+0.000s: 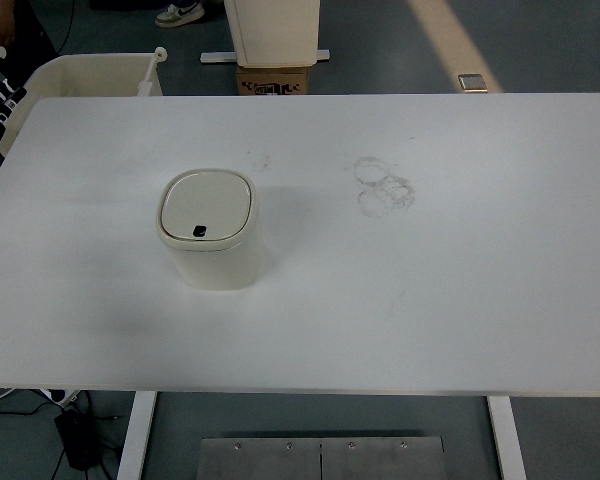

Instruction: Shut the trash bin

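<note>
A small cream trash bin (211, 232) stands upright on the white table (430, 290), left of the middle. Its lid (206, 204) lies flat and shut on top, with a small dark button near its front edge. My left hand shows at the far left corner of the table.
Faint ring marks (383, 186) stain the table right of centre. A cream tub (80, 80) stands on the floor behind the far left corner. A person's dark clothing (0, 60) shows at the top left. A cream pedestal on a cardboard box (273, 45) is behind the table.
</note>
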Controlling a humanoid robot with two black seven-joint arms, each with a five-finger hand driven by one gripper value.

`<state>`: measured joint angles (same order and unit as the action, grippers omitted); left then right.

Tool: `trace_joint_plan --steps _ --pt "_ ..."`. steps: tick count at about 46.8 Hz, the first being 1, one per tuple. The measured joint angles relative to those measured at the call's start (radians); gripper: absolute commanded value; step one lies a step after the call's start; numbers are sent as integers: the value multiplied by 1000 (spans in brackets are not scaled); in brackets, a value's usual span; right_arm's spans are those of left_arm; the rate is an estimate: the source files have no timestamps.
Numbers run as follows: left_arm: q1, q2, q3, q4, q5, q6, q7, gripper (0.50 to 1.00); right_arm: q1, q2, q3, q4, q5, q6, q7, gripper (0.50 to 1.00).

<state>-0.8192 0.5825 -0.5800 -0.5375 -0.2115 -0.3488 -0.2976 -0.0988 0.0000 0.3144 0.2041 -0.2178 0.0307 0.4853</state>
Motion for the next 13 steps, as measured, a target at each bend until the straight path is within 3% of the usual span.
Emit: trace_joint_plan --steps 13 --pt "80 -9 -23 1 -88 -6 0 1000 -1 0 0 0 0 0 5 991"
